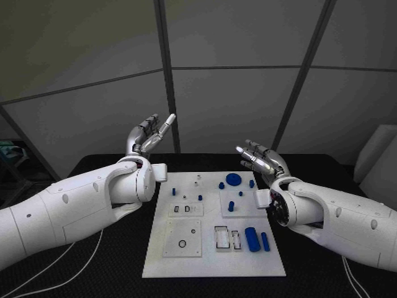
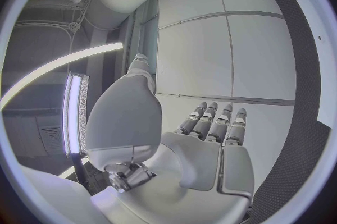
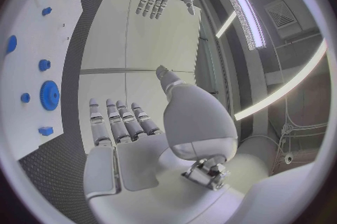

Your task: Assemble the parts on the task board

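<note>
Both hands are raised above the black table (image 1: 118, 261), palms facing each other and holding nothing. The left hand (image 1: 150, 136) stands at about 10 o'clock from the board (image 1: 214, 264), fingers straight, side by side and slightly fanned, tips pointing up toward the grey wall panels; its wrist view shows the fingers (image 2: 210, 123) extended together beyond the open palm. The right hand (image 1: 263, 159) rises at about 2 o'clock from the board's middle, fingers likewise straight and apart from anything; its wrist view shows the fingers (image 3: 115, 120) laid parallel, the thumb held off to one side.

Between the two white forearms lies the board, a white plate reaching from the table's centre toward 6 o'clock. Blue parts sit on it: a gear (image 1: 233, 180) toward 1 o'clock, with small round pieces close by, a peg (image 1: 175, 191) toward 10 o'clock, and two long cylinders (image 1: 257, 239) lying side by side at about 4 o'clock. Next to those cylinders are rectangular slots (image 1: 223, 237). A square panel (image 1: 182, 236) with a small ring on it lies at about 7 o'clock. In the right wrist view the gear (image 3: 49, 95) appears among scattered blue pieces on the white plate, well apart from the hand.
</note>
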`<state>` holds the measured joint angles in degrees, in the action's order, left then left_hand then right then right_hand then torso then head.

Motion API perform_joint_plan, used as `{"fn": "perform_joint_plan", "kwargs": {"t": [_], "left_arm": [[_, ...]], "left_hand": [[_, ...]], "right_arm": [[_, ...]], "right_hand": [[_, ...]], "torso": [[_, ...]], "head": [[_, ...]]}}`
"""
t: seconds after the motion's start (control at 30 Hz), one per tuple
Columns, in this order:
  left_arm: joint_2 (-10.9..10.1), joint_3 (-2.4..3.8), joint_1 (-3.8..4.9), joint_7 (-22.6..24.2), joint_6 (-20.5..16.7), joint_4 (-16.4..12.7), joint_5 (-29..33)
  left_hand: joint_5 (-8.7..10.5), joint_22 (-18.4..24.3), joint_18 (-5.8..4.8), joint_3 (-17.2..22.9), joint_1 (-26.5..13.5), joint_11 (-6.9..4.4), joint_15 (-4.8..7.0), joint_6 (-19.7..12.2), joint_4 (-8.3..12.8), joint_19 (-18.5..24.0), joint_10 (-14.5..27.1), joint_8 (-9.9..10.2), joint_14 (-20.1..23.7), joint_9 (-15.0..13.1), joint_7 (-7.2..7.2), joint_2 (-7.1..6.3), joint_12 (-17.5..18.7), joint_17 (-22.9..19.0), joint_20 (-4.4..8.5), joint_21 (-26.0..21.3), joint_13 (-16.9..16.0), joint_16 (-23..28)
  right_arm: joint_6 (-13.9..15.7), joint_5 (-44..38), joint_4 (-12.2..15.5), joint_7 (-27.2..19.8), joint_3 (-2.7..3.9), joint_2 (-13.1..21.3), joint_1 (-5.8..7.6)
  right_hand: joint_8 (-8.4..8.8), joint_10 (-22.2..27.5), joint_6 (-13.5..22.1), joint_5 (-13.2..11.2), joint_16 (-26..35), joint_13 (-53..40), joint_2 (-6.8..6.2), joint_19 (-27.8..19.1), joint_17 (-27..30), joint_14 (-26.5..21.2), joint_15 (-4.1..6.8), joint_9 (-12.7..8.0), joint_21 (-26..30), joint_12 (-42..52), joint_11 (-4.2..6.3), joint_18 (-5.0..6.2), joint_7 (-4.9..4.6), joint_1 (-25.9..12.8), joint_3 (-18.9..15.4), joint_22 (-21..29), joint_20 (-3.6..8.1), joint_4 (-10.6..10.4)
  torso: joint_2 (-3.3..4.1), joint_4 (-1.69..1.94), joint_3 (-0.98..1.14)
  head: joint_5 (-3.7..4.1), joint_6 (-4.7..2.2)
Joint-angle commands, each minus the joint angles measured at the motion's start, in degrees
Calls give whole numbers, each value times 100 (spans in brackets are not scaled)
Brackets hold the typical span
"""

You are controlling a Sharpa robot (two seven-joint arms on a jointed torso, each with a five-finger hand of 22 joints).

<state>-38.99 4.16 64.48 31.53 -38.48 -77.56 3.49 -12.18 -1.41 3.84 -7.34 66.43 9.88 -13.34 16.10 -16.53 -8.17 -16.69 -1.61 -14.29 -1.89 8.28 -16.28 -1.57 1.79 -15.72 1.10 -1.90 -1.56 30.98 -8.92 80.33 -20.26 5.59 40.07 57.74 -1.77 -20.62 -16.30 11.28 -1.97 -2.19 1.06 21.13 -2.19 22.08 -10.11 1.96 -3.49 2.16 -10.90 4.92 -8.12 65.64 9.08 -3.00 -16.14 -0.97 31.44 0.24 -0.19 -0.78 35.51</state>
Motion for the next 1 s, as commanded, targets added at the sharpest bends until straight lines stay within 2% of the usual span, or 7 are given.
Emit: {"fn": "perform_joint_plan", "kwargs": {"t": [0.03, 0.1, 0.13, 0.27, 0.43, 0.67, 1.0], "left_arm": [[8, 6, 10, 241, 272, 7, 80], [8, 6, 10, 241, 272, 7, 80], [-129, -11, 10, 148, 503, 45, -58], [-252, -12, 10, 151, 523, -84, -89], [-384, -13, 9, 164, 563, -240, -133], [-683, -14, 4, 152, 609, -675, -157], [-1103, -14, -7, 93, 689, -1368, -178]], "left_hand": [[-60, -22, 189, 47, 315, 106, -50, 185, -86, -68, -202, -60, -231, -29, 366, -32, -63, 30, -109, 61, -26, -58], [-50, -40, 215, 77, 373, 137, -96, 238, -84, -149, -298, -69, -522, -35, 383, -16, -77, 67, -116, 89, -35, -117], [-40, -51, 218, 99, 421, 162, -104, 289, -87, -194, -374, -78, -660, -40, 395, 0, -87, 81, -118, 107, -41, -147], [-11, -68, 212, 217, 538, 230, -103, 478, -81, -272, -607, -111, -849, -61, 450, 55, -115, 91, -117, 141, -59, -177], [66, -104, 245, 441, 701, 336, -82, 864, -76, -439, -956, -191, -1130, -104, 529, 202, -158, 111, -115, 209, -83, -229], [147, -327, 321, 641, 826, 551, -35, 1319, -63, -1493, -1815, -240, -2142, -123, 497, 398, -252, 188, -106, 635, -133, -469], [215, -551, 458, 856, 873, 382, 119, 1932, -45, -2607, -2744, -286, -2947, -145, 692, 658, -319, 202, -90, 1154, -170, -638]], "right_arm": [[-744, -565, -87, 435, 42, -42, -7], [-780, -591, -105, 458, 53, -51, -11], [-404, -1524, -380, 116, 54, 48, 20], [-284, -2238, -462, 128, 54, 80, 60], [-169, -3084, -505, 195, 55, 122, 126], [-177, -4202, -513, 504, 55, 169, 327], [-1046, -6332, -539, 1705, 54, 140, 855]], "right_hand": [[-217, -1805, -1274, 62, -263, -134, 34, 1343, -128, 1735, -142, 119, -465, 258, -190, 316, -598, 836, 163, -209, -51, 529], [-377, -2754, -2056, 60, -419, -197, 29, 1762, -180, 2602, -124, 196, -629, 449, -167, 424, -614, 992, 208, -267, -47, 651], [-451, -2944, -2434, 76, -460, -194, 26, 1871, -180, 2778, -79, 227, -684, 495, -122, 474, -604, 1044, 235, -280, -48, 694], [-543, -3489, -3344, 111, -514, -139, -22, 2215, -152, 3303, 75, 236, -843, 523, 34, 561, -504, 1135, 398, -297, -15, 814], [-519, -3953, -3770, 139, -556, -132, -127, 2577, -168, 3833, 232, 200, -1013, 442, 139, 574, -394, 1145, 710, -319, 122, 900], [-501, -4488, -4169, 316, -660, -139, -307, 3083, -233, 4555, 470, 200, -1356, 337, 311, 571, -296, 1095, 1134, -440, 382, 964], [-417, -4916, -4423, 135, -1157, -153, -587, 3967, -605, 5868, 865, 199, -2172, 202, 530, 574, -124, 1013, 1065, -832, 824, 931]], "torso": [[1, 0, 0], [1, 0, 0], [116, -30, -9], [186, -21, -15], [269, -7, -7], [419, -1, -7], [677, 89, -77]], "head": [[0, 0], [0, 0], [32, 8], [51, 13], [77, 16], [133, 7], [227, -49]]}}
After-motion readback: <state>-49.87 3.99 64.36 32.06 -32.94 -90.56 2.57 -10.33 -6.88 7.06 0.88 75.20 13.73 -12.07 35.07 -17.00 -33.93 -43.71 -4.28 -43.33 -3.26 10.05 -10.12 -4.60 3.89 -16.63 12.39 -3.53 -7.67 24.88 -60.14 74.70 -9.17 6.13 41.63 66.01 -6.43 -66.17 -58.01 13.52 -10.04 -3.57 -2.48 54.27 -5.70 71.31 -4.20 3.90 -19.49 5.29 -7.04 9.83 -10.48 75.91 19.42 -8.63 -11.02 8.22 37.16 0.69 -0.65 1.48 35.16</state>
